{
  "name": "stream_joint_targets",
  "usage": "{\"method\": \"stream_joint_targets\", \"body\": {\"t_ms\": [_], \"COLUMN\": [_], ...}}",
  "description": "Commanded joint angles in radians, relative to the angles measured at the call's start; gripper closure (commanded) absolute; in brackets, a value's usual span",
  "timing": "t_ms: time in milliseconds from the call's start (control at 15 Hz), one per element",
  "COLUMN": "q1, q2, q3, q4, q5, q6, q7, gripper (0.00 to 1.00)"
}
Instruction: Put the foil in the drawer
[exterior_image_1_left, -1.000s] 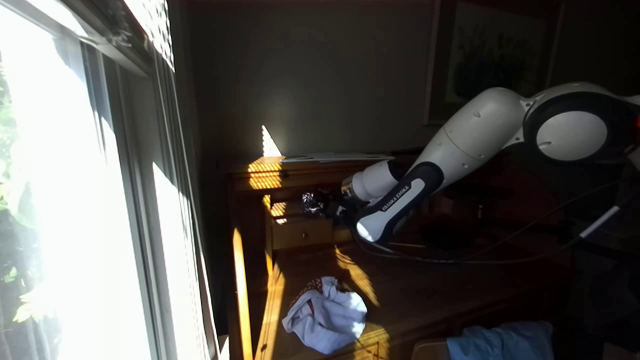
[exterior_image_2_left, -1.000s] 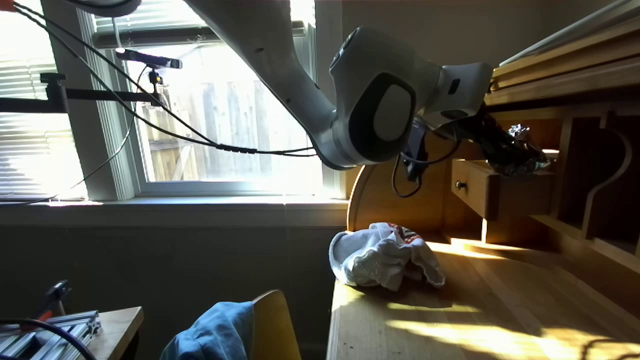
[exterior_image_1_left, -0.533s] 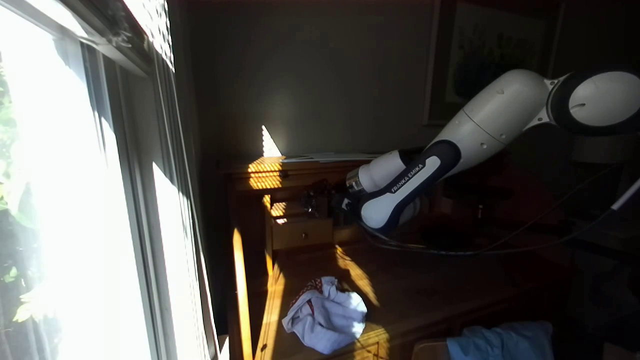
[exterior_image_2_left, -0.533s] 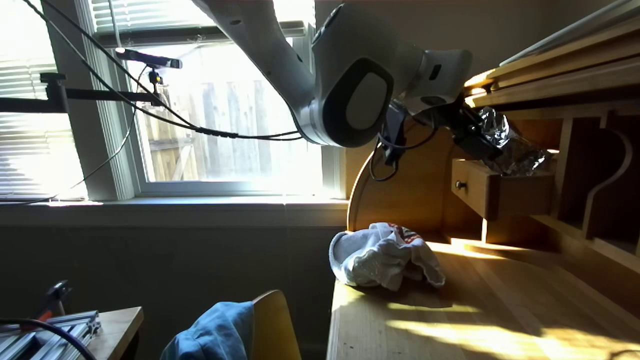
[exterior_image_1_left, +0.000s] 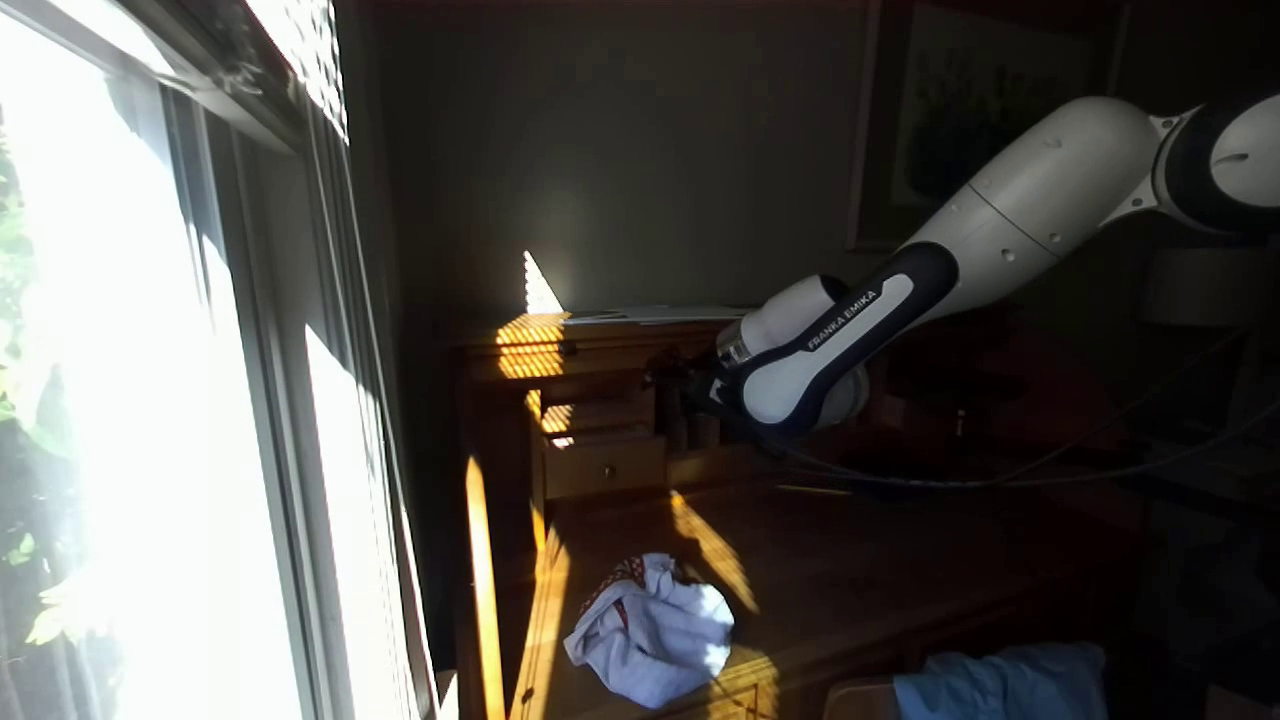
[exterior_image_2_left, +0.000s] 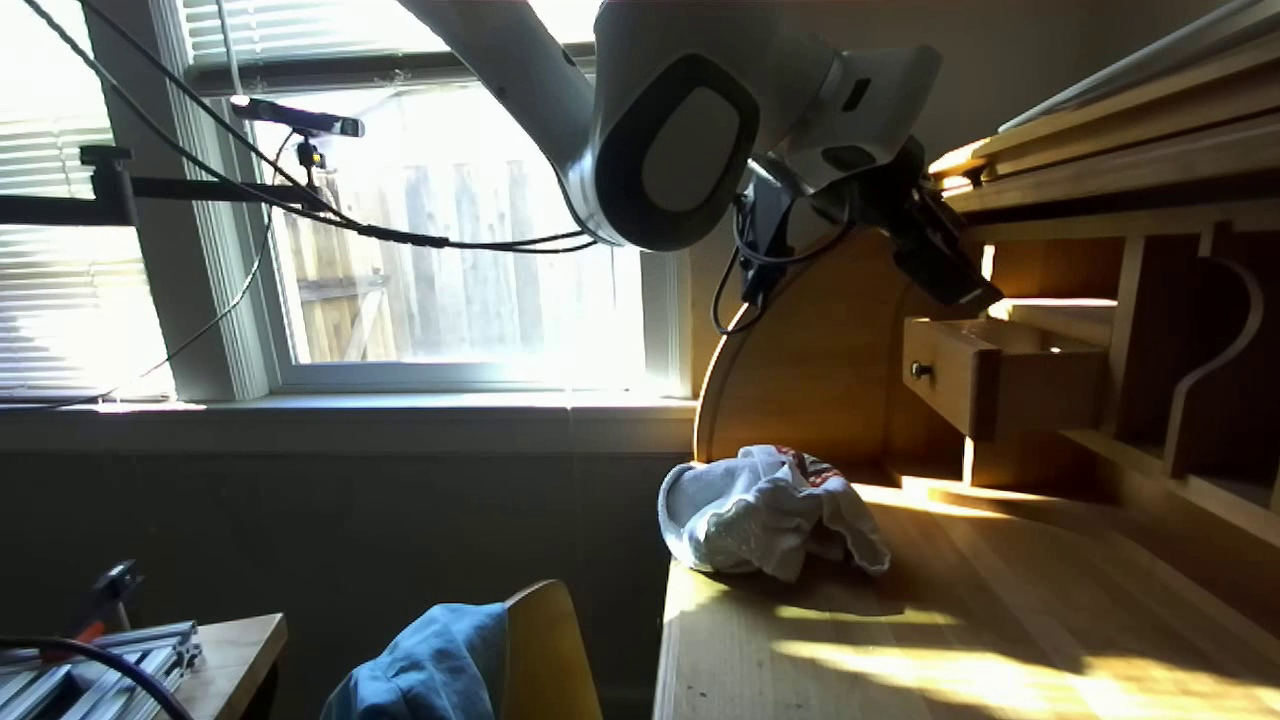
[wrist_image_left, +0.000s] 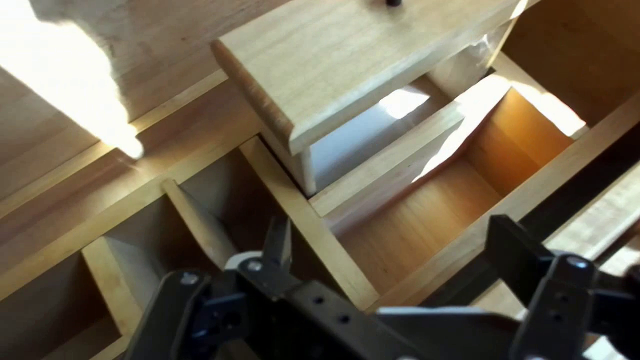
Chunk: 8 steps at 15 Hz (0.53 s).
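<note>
The wooden drawer (exterior_image_2_left: 1040, 390) stands pulled out of the desk's left cubby section; its front (wrist_image_left: 320, 85) and pale inside show in the wrist view. No clear outline of the foil shows in any view. A small shiny, crinkled patch (wrist_image_left: 480, 47) at the drawer's far end might be part of it, but I cannot tell. Above the drawer in an exterior view, my gripper (exterior_image_2_left: 965, 285) points down toward the desk's shelving. Its fingers stand wide apart in the wrist view, and nothing is held in the open gripper (wrist_image_left: 395, 247).
A shelf opening (wrist_image_left: 425, 215) lies just above the drawer, with divided cubbies (wrist_image_left: 150, 240) beside it. The desk's top ledge (exterior_image_2_left: 1120, 160) overhangs near the gripper. A crumpled white cloth (exterior_image_2_left: 775, 515) lies on the desktop (exterior_image_2_left: 900, 650). A chair with blue fabric (exterior_image_2_left: 430, 665) stands in front.
The gripper has opened and backed up and away from the drawer. The foil, gripped over the drawer a second ago and loose above it half a second ago, has dropped from sight.
</note>
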Motion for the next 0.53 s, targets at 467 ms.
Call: {"method": "stream_joint_targets", "body": {"t_ms": [467], "q1": [0.239], "q2": [-0.163], "q3": [-0.248], "q4": [-0.12], "q5": [-0.029], "q6": [-0.38], "q7": [0.05], "gripper": [0.0]}}
